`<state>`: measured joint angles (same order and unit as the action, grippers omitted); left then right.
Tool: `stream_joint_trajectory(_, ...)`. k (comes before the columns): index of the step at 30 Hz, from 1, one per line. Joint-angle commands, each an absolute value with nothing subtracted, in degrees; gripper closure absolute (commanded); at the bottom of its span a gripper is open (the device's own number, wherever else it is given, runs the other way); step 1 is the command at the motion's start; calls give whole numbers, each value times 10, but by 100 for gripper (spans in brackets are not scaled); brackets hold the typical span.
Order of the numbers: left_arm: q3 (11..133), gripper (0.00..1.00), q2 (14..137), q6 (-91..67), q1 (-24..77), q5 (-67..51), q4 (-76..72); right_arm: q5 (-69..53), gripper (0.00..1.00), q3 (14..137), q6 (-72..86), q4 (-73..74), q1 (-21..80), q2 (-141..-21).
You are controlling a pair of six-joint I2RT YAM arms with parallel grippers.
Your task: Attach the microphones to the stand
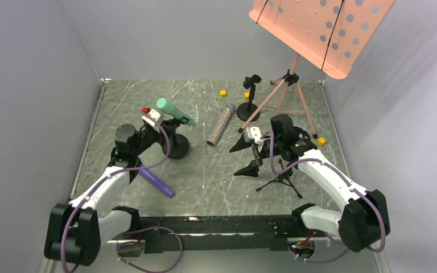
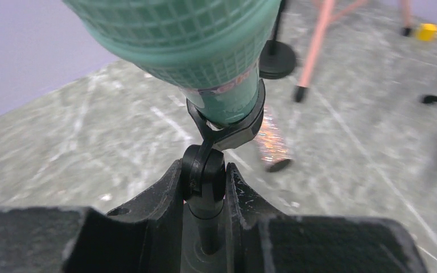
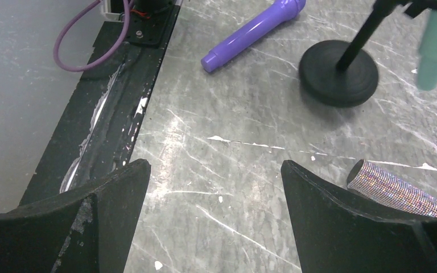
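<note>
one scratched grey marbled tabletop (image 1: 216,190), purple microphone (image 1: 156,181) flat, pale walls (image 1: 34,85) around

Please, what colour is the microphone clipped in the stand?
Teal-green microphone; best in left wrist view.

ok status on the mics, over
Left gripper, jaws shut on the stand neck, teal microphone in its clip. Right gripper open, empty. Purple microphone, glitter microphone lying loose.

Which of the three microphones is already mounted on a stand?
The teal-green microphone, held in a stand clip; the purple microphone and glittery microphone lie on the table.
</note>
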<state>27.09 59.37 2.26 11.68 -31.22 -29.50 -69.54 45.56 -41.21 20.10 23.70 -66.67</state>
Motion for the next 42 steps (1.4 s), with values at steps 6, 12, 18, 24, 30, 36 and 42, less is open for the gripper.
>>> stream_joint_trajectory(6, 415, 100, 774, 6, -24, -205, -535, -719, 9, 464, -449, 219, 240, -676)
stream_joint_trajectory(12, 546, 100, 908, 33, -72, -168, -530, -711, 9, 480, -487, 265, 249, -694)
stream_joint_trajectory(18, 654, 100, 1024, 16, -113, -148, -541, -708, 9, 491, -505, 289, 252, -705)
stream_joint_trajectory(24, 735, 100, 1097, 15, -144, -155, -518, -704, 9, 503, -529, 319, 257, -725)
stream_joint_trajectory(30, 747, 99, 1126, 10, -154, -150, -509, -694, 9, 506, -540, 329, 265, -743)
stream_joint_trajectory(36, 718, 77, 1118, 4, -156, -123, -504, -687, 9, 504, -540, 324, 268, -746)
stream_joint_trajectory(42, 653, 12, 1080, -25, -156, -97, -530, -683, 9, 500, -534, 316, 269, -741)
